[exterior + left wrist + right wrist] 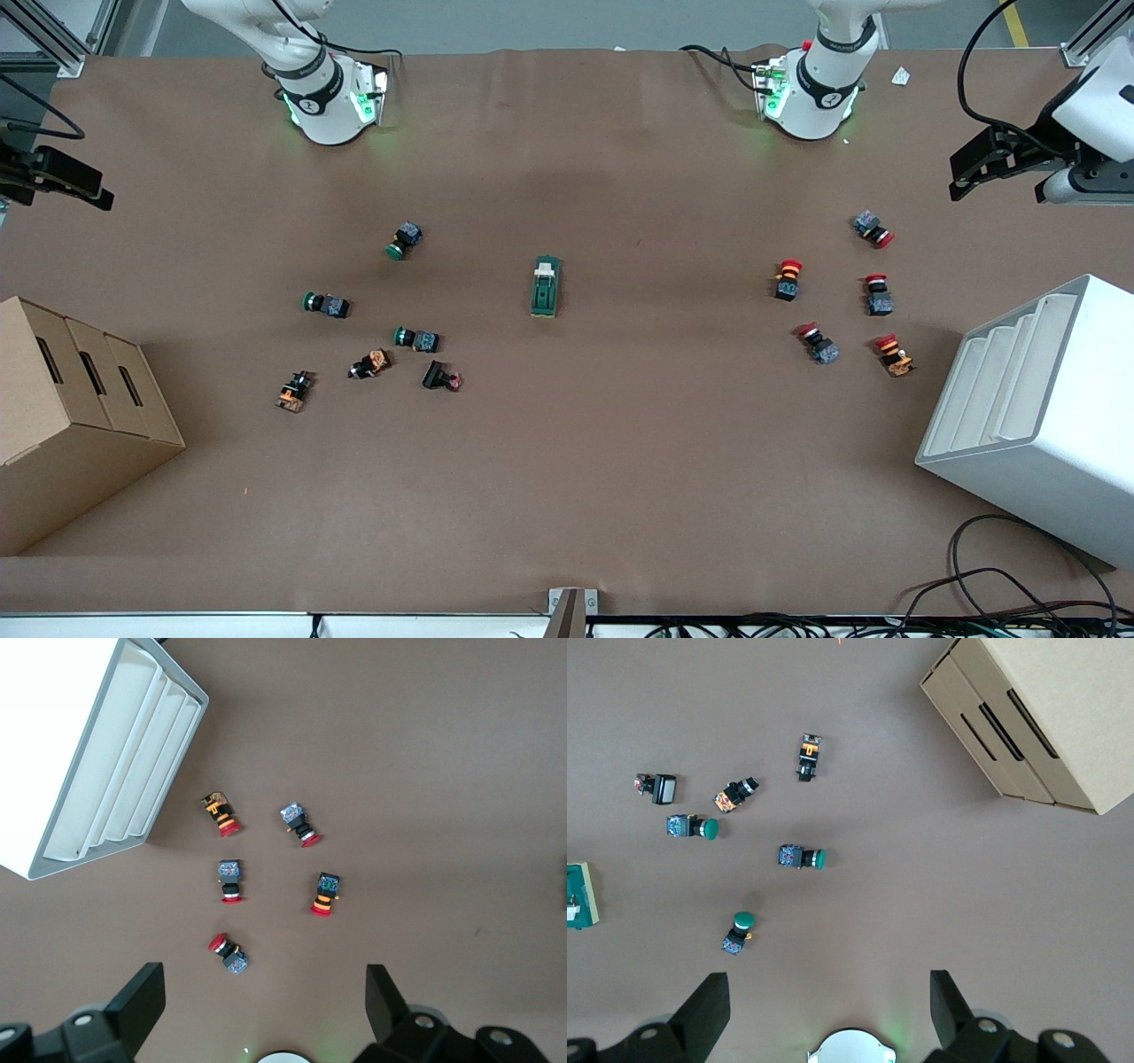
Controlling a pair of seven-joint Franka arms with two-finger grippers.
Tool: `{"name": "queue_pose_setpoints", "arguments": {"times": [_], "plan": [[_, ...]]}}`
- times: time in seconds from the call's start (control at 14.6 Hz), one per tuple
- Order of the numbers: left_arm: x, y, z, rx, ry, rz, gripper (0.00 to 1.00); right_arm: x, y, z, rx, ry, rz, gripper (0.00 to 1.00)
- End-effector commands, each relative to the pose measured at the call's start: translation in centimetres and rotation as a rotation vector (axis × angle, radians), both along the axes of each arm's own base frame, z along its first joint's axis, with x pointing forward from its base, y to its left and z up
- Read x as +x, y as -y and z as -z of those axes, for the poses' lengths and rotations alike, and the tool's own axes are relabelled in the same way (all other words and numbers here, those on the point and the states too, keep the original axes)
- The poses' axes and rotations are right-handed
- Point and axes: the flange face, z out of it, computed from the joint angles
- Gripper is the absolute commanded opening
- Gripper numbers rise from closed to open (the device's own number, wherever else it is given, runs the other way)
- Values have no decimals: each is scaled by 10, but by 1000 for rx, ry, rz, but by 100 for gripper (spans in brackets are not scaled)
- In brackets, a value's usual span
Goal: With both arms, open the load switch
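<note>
The load switch [546, 287], a dark-green block with a white lever piece at the end toward the arms' bases, lies flat at mid-table. The right wrist view catches only a slice of the load switch [579, 895] at its edge; the left wrist view does not show it. My left gripper [966, 177] hangs open and empty high over the left arm's end of the table, with red push-buttons below the left gripper [264, 1001]. My right gripper [89, 188] hangs open and empty over the right arm's end, with green push-buttons under the right gripper [828, 1005].
Several red-capped push-buttons [788, 279] lie toward the left arm's end, beside a white slotted bin [1036, 416]. Green-capped and other push-buttons [405, 239] are scattered toward the right arm's end, next to a cardboard box [71, 416]. Cables run along the table edge nearest the front camera.
</note>
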Motion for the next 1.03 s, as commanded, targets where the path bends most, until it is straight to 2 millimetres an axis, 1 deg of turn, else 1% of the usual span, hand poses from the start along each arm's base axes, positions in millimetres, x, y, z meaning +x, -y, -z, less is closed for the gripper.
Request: {"name": "queue_pose_setpoints", "arguments": {"times": [0.0, 0.14, 0.48, 0.62, 0.69, 0.76, 0.82, 0.96], "plan": [[7, -3, -2, 11, 7, 18, 100, -15, -11, -2, -3, 5, 3, 100], [4, -4, -6, 13, 15, 19, 100, -18, -20, -3, -3, 13, -14, 100], [2, 2, -8, 6, 18, 33, 100, -17, -21, -5, -3, 31, -19, 100], [2, -14, -9, -7, 12, 26, 100, -18, -20, -5, -3, 29, -17, 100], [2, -16, -9, -14, 11, 54, 100, -18, -20, -5, -3, 32, -17, 100], [1, -15, -10, -14, 12, 57, 100, -18, -19, -5, -3, 32, -16, 100], [0, -8, -9, -11, 9, 66, 100, -18, -20, -5, -3, 32, -17, 100], [-1, -5, -7, -8, 5, 68, 100, -17, -20, -5, -3, 32, -17, 100]]}}
